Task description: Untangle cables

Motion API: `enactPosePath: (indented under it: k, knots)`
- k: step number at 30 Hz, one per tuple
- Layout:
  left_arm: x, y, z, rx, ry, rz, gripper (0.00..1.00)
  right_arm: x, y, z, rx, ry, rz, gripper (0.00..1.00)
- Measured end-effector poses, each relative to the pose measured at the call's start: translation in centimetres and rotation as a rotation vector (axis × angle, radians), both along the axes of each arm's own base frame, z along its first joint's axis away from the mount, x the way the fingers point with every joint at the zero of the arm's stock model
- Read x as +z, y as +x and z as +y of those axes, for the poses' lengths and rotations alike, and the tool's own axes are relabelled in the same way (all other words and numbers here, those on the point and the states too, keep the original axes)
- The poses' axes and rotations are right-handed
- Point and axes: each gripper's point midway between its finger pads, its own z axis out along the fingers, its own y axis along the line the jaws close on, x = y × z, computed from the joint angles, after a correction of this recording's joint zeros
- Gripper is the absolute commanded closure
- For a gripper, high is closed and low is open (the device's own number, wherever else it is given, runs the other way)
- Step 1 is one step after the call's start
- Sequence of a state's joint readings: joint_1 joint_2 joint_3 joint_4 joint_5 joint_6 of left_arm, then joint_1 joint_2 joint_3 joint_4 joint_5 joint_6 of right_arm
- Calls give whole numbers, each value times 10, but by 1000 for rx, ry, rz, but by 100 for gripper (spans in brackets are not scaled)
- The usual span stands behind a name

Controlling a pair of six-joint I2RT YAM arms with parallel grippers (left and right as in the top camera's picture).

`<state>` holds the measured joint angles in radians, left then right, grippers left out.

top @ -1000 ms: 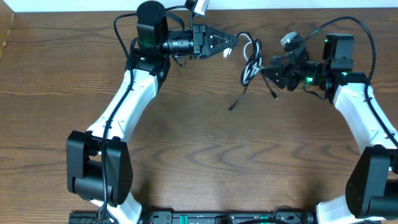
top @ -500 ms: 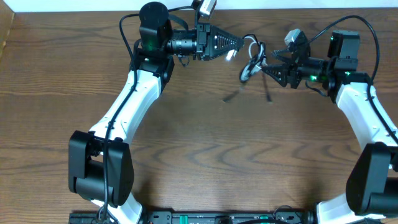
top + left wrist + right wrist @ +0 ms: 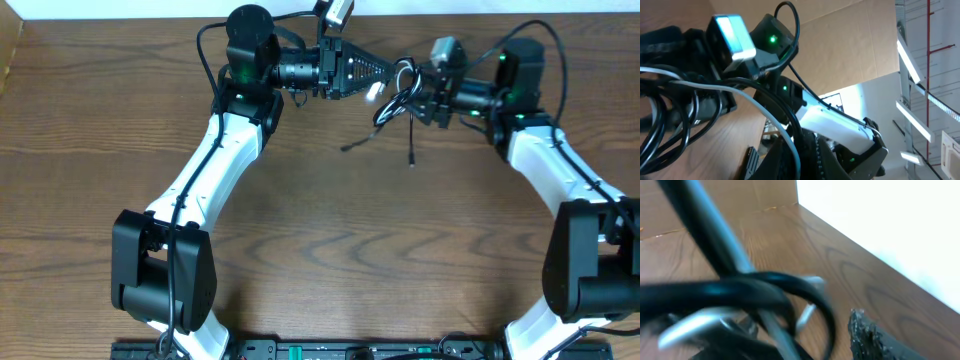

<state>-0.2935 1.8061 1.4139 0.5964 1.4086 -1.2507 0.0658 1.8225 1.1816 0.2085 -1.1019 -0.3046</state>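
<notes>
Seen from overhead, 2 white-and-black robot arms reach toward each other over the far part of a brown wood-grain surface (image 3: 320,230), and their hands almost meet. Between them hangs a small knot of 2 thin cords, near the far edge and a little right of centre. The left hand (image 3: 385,73) points right with its fingers pressed together, clamped on the white cable (image 3: 404,68), which curls in a small loop just past the fingertips. In the left wrist view that white cord runs from the tangle down between the dark fingers. The black cable (image 3: 395,112) is wound through the white one in several loops. 2 loose black tails trail from the knot toward the near side, both blurred. The right hand (image 3: 422,98) points left and sits right against the bundle. In its wrist view, thick blurred black and pale loops fill the frame close to the lens, with only 1 dark fingertip showing at lower right, so I cannot tell whether this hand is closed on the cords or merely beside them.
</notes>
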Motion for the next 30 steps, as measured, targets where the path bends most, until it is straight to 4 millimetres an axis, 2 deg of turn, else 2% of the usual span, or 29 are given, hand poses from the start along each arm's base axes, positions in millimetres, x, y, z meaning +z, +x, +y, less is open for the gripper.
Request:
enactPosePath:
  k: [3,6,8,9,16,19,22,26,30]
  knots:
    - [0,0,0,-1,0,5,92,-1,-1,13,1,-7,9,56]
    - [0,0,0,-1,0,6,92,-3,1,16,-16,-11,20,82]
    - [0,0,0,-1,0,6,93,-5,3,14,-39,-10,46,95]
    - [0,0,0,0,0,6,93,-6,4,13,-47,-10,60,98]
    - [-2,5,3,20,-1,-35,93,-16,4,-5,-108,40,271,99]
    - [-8,16,8,62,3,-60,92,-24,-6,-13,-111,64,410,99]
    - [-20,33,19,139,26,-65,93,-34,-24,-16,-79,71,546,99]
    - [-47,61,38,289,102,-57,93,-50,-49,-11,-36,42,661,99]
    - [-91,86,57,467,275,-33,92,-58,-56,-7,-24,10,673,99]
